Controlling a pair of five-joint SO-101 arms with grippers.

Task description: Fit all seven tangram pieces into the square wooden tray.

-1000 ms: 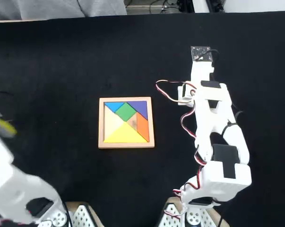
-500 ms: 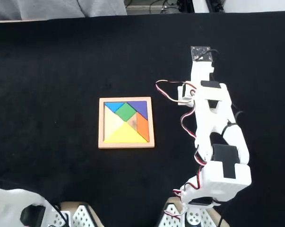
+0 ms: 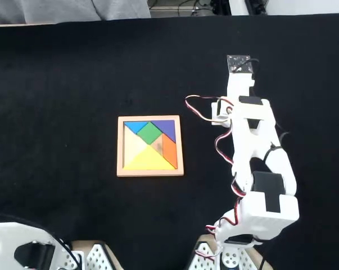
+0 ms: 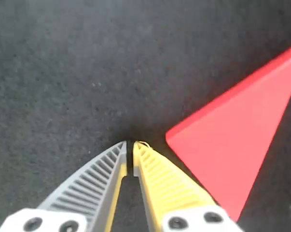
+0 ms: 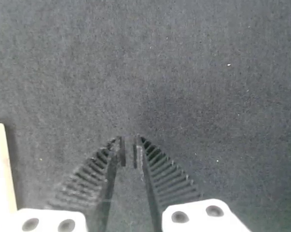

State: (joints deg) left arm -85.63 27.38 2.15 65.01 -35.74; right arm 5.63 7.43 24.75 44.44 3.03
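1. Showed a square wooden tray [image 3: 150, 173] flat in the middle of the black table [image 3: 73, 84], left of the right arm [image 3: 253, 140], with blue, green, purple, orange and yellow pieces [image 3: 149, 160] fitted inside.
2. Placed the left gripper [image 4: 131, 145] over the table, fingers pressed together on nothing, just beside a loose red triangle [image 4: 232, 140].
3. Placed the right gripper [image 5: 128, 147] over the table too, fingertips closed and empty, with the tray's edge near.

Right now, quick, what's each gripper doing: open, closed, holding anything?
Left gripper: closed, holding nothing.
Right gripper: closed, holding nothing.
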